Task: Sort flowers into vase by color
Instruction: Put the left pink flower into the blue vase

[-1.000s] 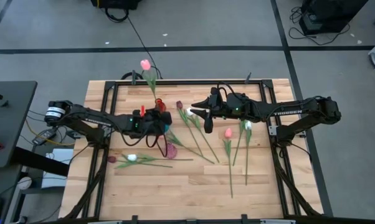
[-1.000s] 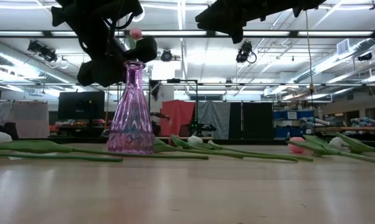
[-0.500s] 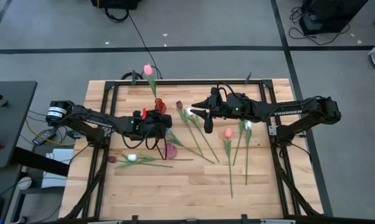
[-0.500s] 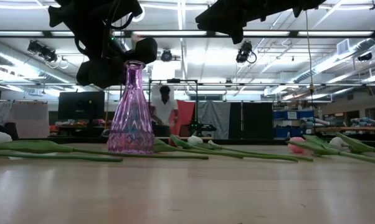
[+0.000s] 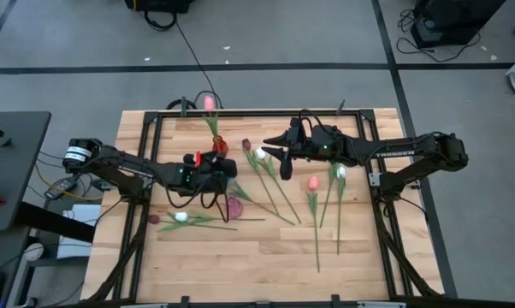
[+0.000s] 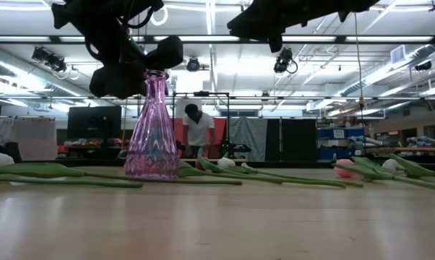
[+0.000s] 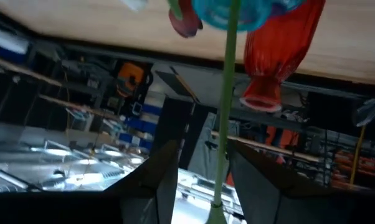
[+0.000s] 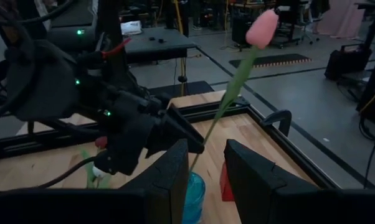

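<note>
A pink tulip point(image 8: 262, 28) stands slanted with its stem's lower end in the blue vase point(image 8: 190, 190); its head point(image 5: 210, 102) leans over the table's far edge. My left gripper point(image 7: 203, 146) is open, one finger on each side of the green stem point(image 7: 226, 93) without touching it. A red vase point(image 5: 219, 145) stands just beyond and a purple vase point(image 6: 152, 130) nearer. To the right, my right gripper point(image 5: 283, 167) hovers open and holds nothing. Other tulips lie flat on the wood, among them a white one point(image 5: 260, 154) and a pink one point(image 5: 313, 182).
Two more tulips point(image 5: 181, 216) lie at the near left, and another white one point(image 5: 340, 172) lies at the right. A black metal frame point(image 5: 240, 113) rims the table. A person point(image 6: 197, 130) stands in the room behind. The nearest strip of the tabletop point(image 5: 240, 257) is bare wood.
My left gripper's fingers have spread off the pink tulip's stem while the hand stayed put. The tulip's head has swung in from beyond the far edge toward the vases, so the flower now stands steeper in the blue vase. A person has walked into the background.
</note>
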